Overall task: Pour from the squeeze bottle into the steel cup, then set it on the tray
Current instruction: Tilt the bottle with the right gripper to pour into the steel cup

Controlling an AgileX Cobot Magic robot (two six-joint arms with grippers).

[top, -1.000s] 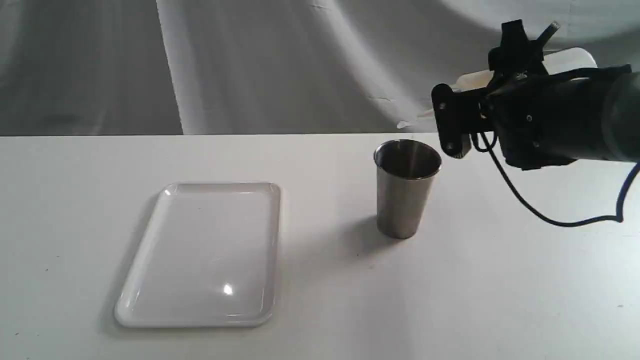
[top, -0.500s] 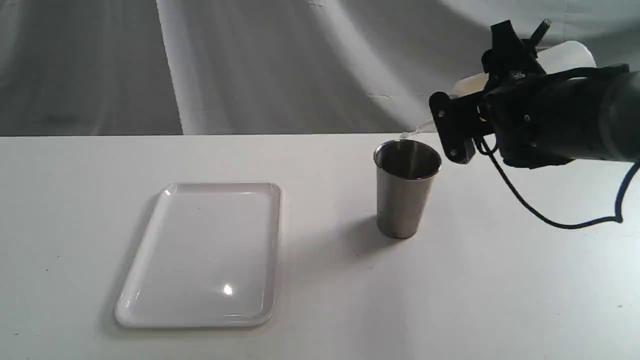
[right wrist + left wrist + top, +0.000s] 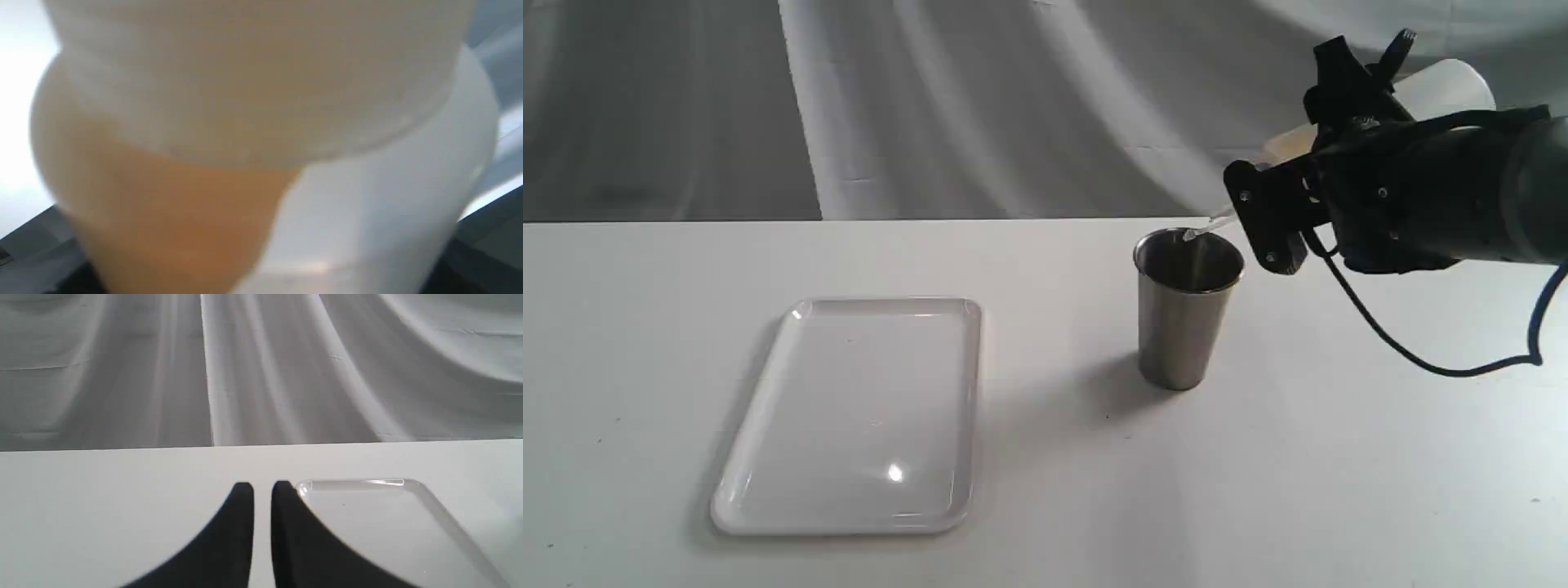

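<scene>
The steel cup (image 3: 1186, 318) stands upright on the white table, right of centre. My right gripper (image 3: 1303, 151) is shut on the squeeze bottle (image 3: 1445, 88), which is tilted steeply to the left with its base raised. Its nozzle tip (image 3: 1194, 234) sits just over the cup's rim. In the right wrist view the bottle (image 3: 261, 122) fills the picture, and amber liquid (image 3: 163, 212) is pooled to one side. Whether liquid is flowing cannot be told. The white tray (image 3: 792, 490) lies flat to the cup's left. My left gripper (image 3: 262, 489) is shut and holds nothing, well away from the tray (image 3: 433, 498).
A grey draped cloth (image 3: 980, 106) hangs behind the table's far edge. A blue cable (image 3: 1445, 366) hangs from the right arm above the table on the right. Bare table (image 3: 1054, 490) lies between tray and cup.
The right gripper has tipped the bottle further. The nozzle dropped from above and behind the cup's rim down to its mouth. Cup and tray have not moved.
</scene>
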